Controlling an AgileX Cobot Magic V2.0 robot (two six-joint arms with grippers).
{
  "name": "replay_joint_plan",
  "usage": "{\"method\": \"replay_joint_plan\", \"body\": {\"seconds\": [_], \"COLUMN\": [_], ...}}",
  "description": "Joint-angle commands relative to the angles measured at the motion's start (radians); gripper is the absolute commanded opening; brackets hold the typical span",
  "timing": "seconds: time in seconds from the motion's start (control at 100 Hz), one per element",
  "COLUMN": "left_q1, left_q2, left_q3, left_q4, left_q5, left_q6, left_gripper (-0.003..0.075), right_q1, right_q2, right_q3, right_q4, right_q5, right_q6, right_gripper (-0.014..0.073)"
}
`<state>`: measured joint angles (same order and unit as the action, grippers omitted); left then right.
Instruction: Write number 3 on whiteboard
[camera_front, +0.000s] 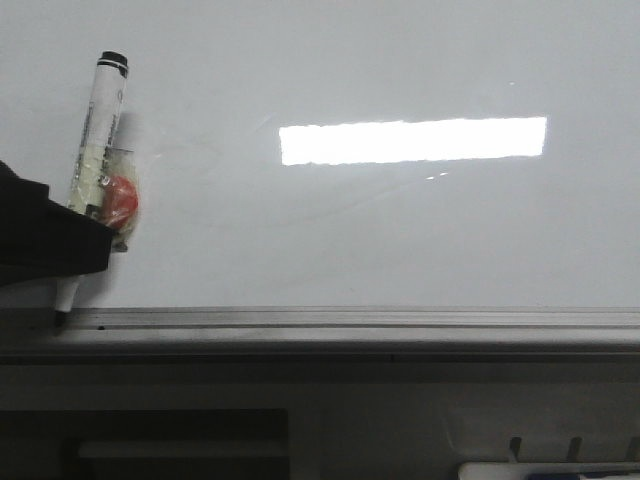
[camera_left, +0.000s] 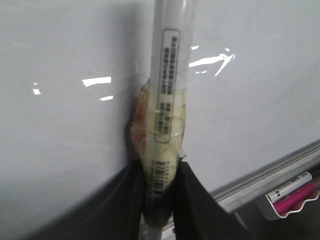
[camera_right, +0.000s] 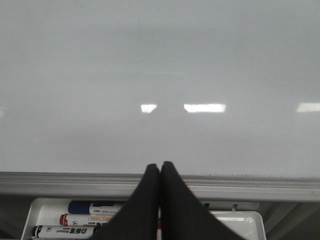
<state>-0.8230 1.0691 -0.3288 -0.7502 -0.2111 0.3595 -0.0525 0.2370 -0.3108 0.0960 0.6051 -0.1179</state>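
Observation:
The whiteboard (camera_front: 400, 230) fills the front view, glossy pale grey with a bright rectangular reflection and a grey metal frame (camera_front: 350, 320) along its lower edge. No number 3 shows on it in any view. My left gripper (camera_front: 60, 250) is at the far left, shut on a white marker pen (camera_front: 97, 130) wrapped in yellowish tape, its tip (camera_front: 62, 318) at the frame. In the left wrist view the pen (camera_left: 167, 100) runs up between my black fingers (camera_left: 195, 200). My right gripper (camera_right: 160, 167) is shut and empty, in front of the board's lower frame (camera_right: 250, 182).
A white tray (camera_right: 240, 222) hangs below the frame and holds blue, red and black markers (camera_right: 75, 220). Another tray with a pink marker (camera_left: 295, 195) shows in the left wrist view. A dark ledge (camera_front: 200, 440) lies below the board.

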Motion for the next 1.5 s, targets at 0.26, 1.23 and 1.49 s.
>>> {"method": "replay_joint_plan", "body": {"seconds": [0.26, 1.23, 1.49], "left_q1": [-0.032, -0.172, -0.197], "left_q2": [-0.075, -0.123, -0.05], "left_q3": [-0.021, -0.076, -0.076], "left_q4": [0.127, 0.998, 0.998], "left_q5": [-0.034, 0.014, 0.003], "left_q6": [-0.002, 0.001, 0.001], "left_gripper": [-0.0021, -0.0021, -0.0021], "right_q1": [0.118, 0.946, 1.042], "right_q2": [0.03, 0.643, 0.765], "right_q3": [-0.047, -0.386, -0.464], "right_q4": [0.17, 0.176, 0.176], "right_q5": [-0.102, -0.293, -0.28], "right_q6": [-0.185, -0.372, -0.372], "right_gripper": [-0.0025, 0.0379, 0.0379]}}
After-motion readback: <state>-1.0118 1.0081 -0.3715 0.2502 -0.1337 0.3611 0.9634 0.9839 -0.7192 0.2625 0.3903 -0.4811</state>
